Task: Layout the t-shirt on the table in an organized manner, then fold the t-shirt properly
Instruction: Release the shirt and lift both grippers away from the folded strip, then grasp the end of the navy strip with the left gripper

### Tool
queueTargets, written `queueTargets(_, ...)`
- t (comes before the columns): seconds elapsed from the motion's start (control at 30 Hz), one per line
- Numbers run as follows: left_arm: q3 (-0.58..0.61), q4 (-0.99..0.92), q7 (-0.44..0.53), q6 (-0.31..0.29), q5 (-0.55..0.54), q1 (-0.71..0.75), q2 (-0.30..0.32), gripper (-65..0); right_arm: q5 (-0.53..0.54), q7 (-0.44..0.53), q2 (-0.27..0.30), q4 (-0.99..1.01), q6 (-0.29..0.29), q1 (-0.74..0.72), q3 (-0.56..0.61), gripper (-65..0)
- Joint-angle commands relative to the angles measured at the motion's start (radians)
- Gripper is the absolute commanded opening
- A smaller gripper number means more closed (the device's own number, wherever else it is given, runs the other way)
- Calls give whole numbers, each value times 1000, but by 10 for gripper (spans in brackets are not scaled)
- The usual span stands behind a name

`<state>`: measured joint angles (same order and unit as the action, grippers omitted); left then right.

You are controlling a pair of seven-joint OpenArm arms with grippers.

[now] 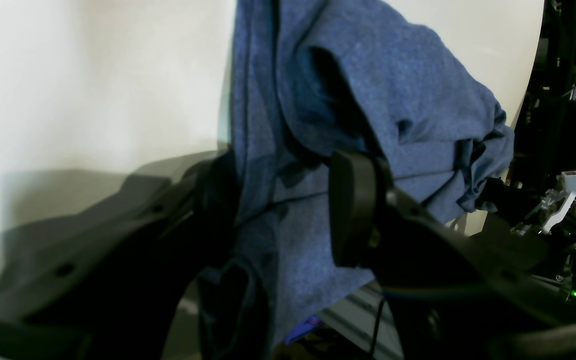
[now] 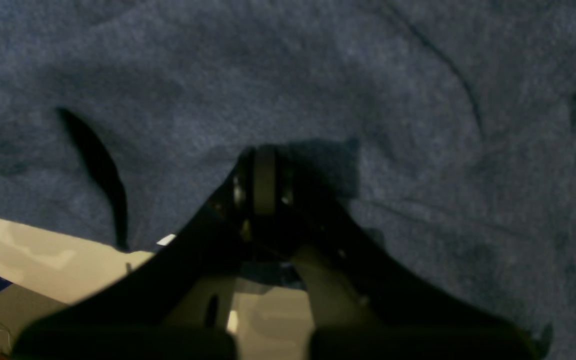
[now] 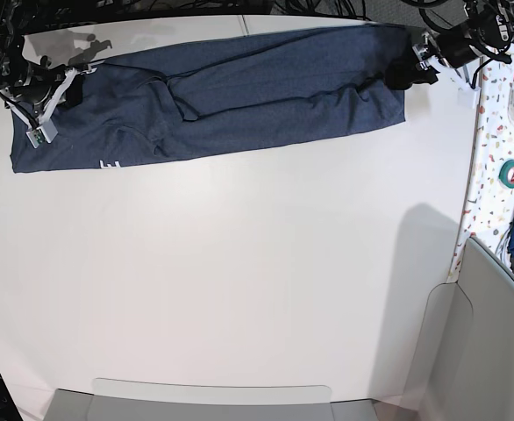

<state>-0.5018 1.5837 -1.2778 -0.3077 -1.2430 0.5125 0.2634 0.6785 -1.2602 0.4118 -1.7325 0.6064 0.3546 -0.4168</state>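
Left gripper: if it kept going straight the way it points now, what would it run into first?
The t-shirt. Its cloth already hangs between the fingers of the left gripper, bunched just ahead. Beyond lies the white table, though depth there is unclear.

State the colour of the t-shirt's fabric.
The t-shirt is dark heathered navy blue, seen best in the base view, stretched across the white table.

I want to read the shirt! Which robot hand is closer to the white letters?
Right. The right gripper is close beside the white letters; the left gripper is at the t-shirt's opposite end.
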Motion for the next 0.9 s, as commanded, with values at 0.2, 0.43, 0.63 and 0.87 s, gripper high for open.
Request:
queueTargets(0.2, 7, 1, -36, 15, 64, 15, -17, -353, -42, -37, -1, 7, -16, 7, 5, -648)
queueTargets(0.43, 42, 1, -39, 15, 64, 15, -42, -353, -42, -37, -15, 7, -16, 7, 5, -648)
queueTargets(0.63, 82, 1, -35, 15, 64, 15, -43, -353, -42, -37, -15, 7, -16, 1, 5, -648)
queueTargets(0.87, 81, 1, -29, 14, 64, 15, -43, -480, -42, -37, -17, 7, -16, 1, 5, -648)
